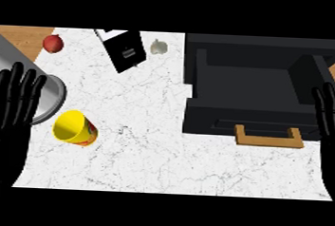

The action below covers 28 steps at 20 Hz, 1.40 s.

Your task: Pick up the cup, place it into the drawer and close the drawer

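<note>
Pre-grasp: both black hands, left (12, 110) and right (333, 117), are resting released, holding nothing. Next is likely left hand reaching for yellow cup (74, 128); black drawer (252, 97) is sitting open.

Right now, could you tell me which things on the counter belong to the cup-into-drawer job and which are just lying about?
Belong to the job:
- yellow cup
- open black drawer with wooden handle
- left hand and right hand, both open at the edges

Just lying about:
- red apple
- garlic bulb
- black and white box
- grey metal pot
</note>
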{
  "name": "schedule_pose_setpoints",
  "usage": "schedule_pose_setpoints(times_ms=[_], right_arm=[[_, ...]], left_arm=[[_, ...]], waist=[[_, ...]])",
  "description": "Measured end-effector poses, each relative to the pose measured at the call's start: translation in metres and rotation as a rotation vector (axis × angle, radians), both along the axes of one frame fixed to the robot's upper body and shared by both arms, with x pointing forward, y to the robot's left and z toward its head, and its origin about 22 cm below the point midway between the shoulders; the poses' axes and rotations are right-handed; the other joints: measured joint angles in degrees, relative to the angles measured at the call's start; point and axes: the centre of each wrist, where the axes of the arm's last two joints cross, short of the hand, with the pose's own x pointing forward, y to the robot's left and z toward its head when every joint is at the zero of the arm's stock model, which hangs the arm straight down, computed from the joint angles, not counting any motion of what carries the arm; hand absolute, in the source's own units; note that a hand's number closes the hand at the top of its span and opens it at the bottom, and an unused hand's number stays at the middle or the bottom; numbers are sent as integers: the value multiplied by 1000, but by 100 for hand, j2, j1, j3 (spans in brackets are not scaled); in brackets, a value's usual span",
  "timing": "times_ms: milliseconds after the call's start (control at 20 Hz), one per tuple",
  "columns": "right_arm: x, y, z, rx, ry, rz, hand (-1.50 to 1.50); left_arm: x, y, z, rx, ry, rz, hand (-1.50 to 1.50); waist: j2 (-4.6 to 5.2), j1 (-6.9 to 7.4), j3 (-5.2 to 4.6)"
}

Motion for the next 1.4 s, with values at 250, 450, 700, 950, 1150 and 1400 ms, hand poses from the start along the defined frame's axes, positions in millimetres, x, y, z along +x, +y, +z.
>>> schedule_pose_setpoints(times_ms=[250, 450, 700, 950, 1150, 1400], right_arm=[[3, 6, 1, -6, 0, 35, -150], [7, 15, 4, 18, 38, 112, -150], [8, 15, 4, 38, 61, 156, -150], [12, 16, 5, 37, 75, 162, -150], [17, 18, 5, 34, 79, 164, -150], [21, 21, 2, 45, 69, 164, -150]], left_arm=[[0, 4, -1, -7, -15, 168, -150], [10, 6, -7, -127, 18, 293, -150], [29, -6, -13, -204, 45, 349, -150], [34, -8, -17, -229, 54, 361, -150], [36, -7, -21, -236, 55, 373, -150], [43, -9, -18, -242, 72, 389, -150]], waist=[[28, -66, -28], [41, -88, -37], [42, -110, -39], [40, -105, -39], [39, -102, -41], [38, -103, -41]])
